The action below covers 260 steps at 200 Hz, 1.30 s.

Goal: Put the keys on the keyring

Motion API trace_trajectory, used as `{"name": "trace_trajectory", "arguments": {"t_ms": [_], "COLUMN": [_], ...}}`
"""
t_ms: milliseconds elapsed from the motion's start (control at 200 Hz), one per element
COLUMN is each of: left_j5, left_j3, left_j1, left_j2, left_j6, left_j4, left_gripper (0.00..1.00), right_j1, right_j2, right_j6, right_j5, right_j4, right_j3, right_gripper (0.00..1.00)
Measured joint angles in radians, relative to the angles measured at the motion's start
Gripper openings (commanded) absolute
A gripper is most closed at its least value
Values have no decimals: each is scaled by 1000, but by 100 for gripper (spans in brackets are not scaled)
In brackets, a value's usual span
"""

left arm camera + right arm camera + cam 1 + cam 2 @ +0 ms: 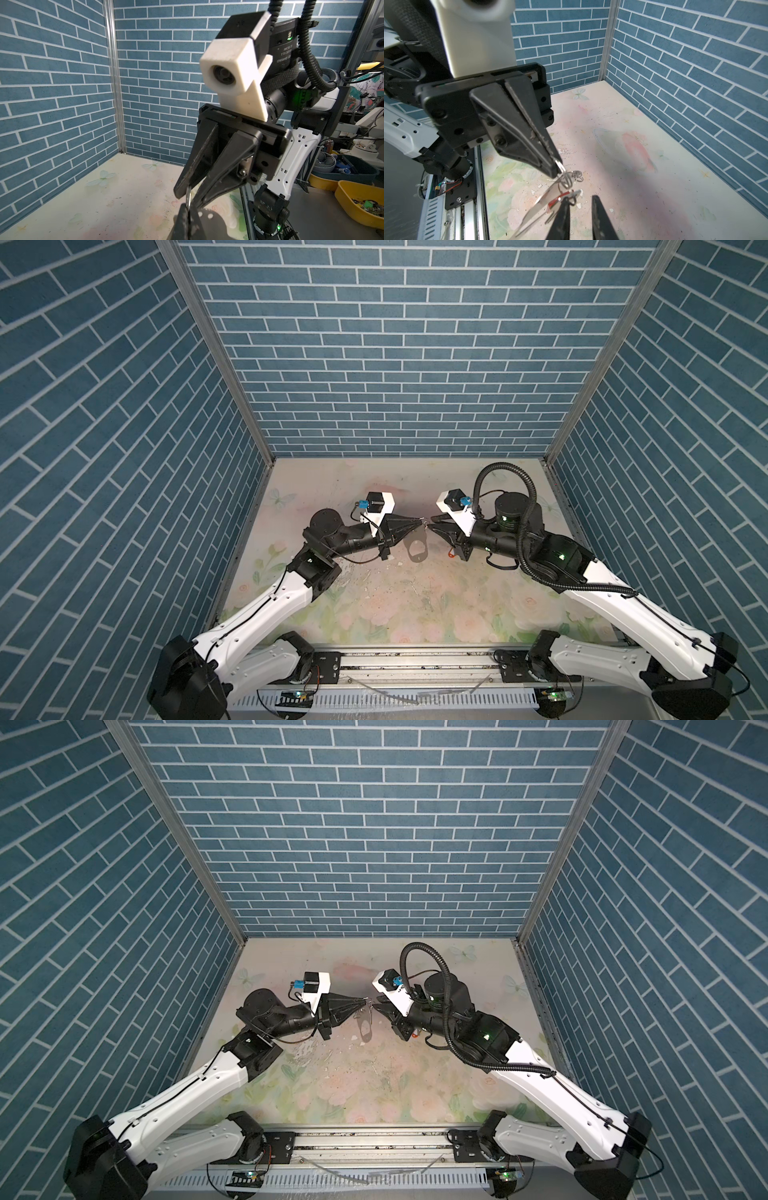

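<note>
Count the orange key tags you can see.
2. One tag hangs among the rings that the left gripper pinches. Another peeks out, apparently on the table, under the right gripper. More may be hidden.

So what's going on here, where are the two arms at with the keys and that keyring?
The left gripper is shut on a small silver ring of the keyring, which hangs from it above the table. The right gripper faces it tip to tip, jaws apart, one finger against the dangling rings. An orange-red tag shows among them, likely a key's; whether any key is threaded on yet cannot be told.
</note>
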Motion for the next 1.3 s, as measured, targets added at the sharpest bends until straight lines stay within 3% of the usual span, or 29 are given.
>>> {"name": "trace_trajectory", "arguments": {"t_ms": [330, 795, 1300], "left_j5": [10, 20, 17], "left_j3": [0, 0, -26], "left_j1": [5, 7, 14], "left_j2": [3, 6, 18], "left_j6": [-7, -11, -37], "left_j4": [20, 50, 101], "left_gripper": [0, 0, 0], "right_j1": [0, 0, 75], "right_j2": [22, 60, 98], "right_j6": [32, 94, 106], "right_j5": [3, -104, -167], "right_j4": [52, 119, 143], "right_j3": [-6, -31, -45], "right_gripper": [11, 3, 0]}}
